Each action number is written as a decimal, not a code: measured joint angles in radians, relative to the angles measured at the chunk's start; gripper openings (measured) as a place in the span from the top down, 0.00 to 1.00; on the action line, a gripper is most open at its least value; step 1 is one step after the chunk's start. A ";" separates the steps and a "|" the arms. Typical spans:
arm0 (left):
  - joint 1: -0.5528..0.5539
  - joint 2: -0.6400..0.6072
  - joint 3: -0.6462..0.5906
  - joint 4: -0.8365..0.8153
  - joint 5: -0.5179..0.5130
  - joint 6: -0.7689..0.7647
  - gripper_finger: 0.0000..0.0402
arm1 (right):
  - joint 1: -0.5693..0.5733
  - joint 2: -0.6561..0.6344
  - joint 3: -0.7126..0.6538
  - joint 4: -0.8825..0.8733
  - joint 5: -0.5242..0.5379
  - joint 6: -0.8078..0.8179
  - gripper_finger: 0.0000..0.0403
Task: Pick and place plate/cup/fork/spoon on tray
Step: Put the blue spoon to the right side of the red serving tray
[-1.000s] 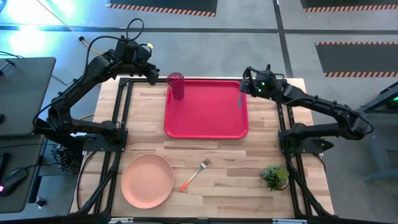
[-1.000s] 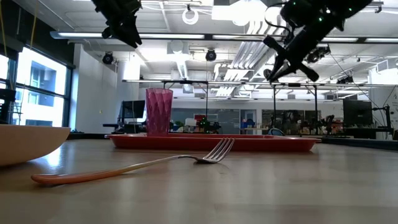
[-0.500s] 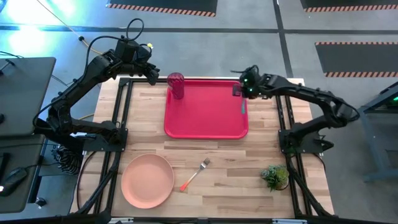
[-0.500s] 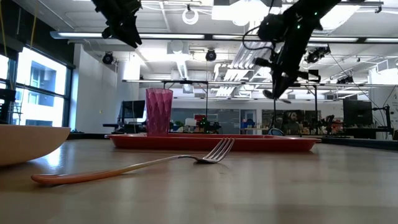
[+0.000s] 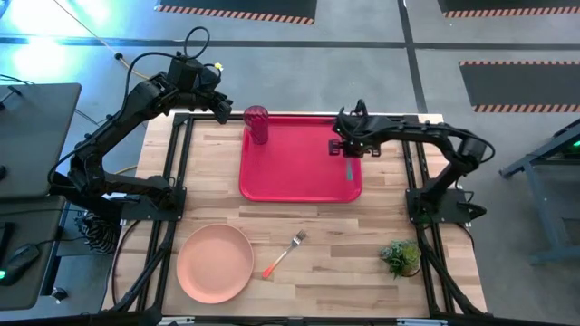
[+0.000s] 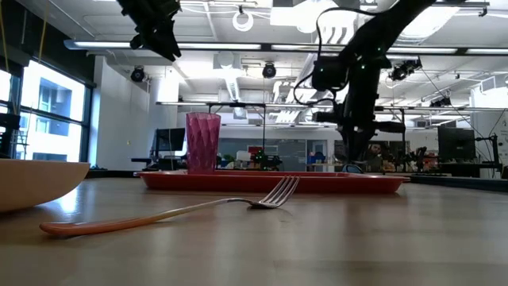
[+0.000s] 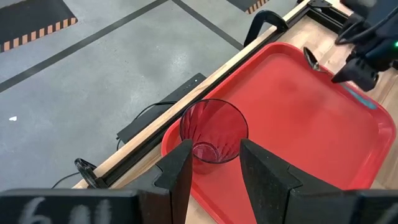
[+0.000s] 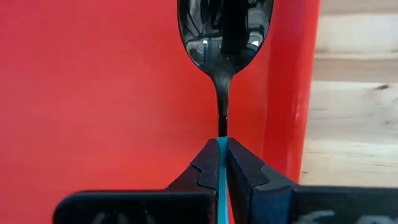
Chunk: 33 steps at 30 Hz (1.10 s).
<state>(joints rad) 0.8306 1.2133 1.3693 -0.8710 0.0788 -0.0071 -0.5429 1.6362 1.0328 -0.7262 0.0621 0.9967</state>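
Note:
The red tray [image 5: 299, 172] lies at the table's far middle. The dark-red cup [image 5: 257, 124] stands upright on its far left corner, and it also shows in the left wrist view [image 7: 213, 134]. My left gripper [image 7: 214, 171] is open and empty, high above the table just left of the cup [image 5: 216, 104]. My right gripper [image 5: 349, 147] is shut on the spoon [image 8: 224, 37] over the tray's right part. The pink plate [image 5: 215, 263] and the orange-handled fork [image 5: 284, 254] lie on the table near its front edge. My right gripper pinches the spoon's light-blue handle [image 8: 222, 163] between its two fingers. The fingers come from above, pointing down, and lie across the spoon. The spoon is about level, its dark bowl [image 8: 224, 31] toward the table's far edge, over the tray just inside the right rim [image 8: 289, 87].
A small potted plant [image 5: 400, 257] stands at the table's near right. Black frame rails [image 5: 177, 172] run along both sides of the table. Bare wood lies between the tray and the plate.
My right gripper has gone down over the tray's right part, tipping from a slant until its fingers point straight down. The spoon has gone with it and is now about level.

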 joint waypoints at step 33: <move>0.000 0.000 0.000 0.000 0.000 0.000 0.69 | 0.065 0.132 0.000 0.005 0.004 0.106 0.98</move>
<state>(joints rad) 0.8307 1.2133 1.3697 -0.8709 0.0788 -0.0071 -0.4782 1.7679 1.0325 -0.7216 0.0666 1.1025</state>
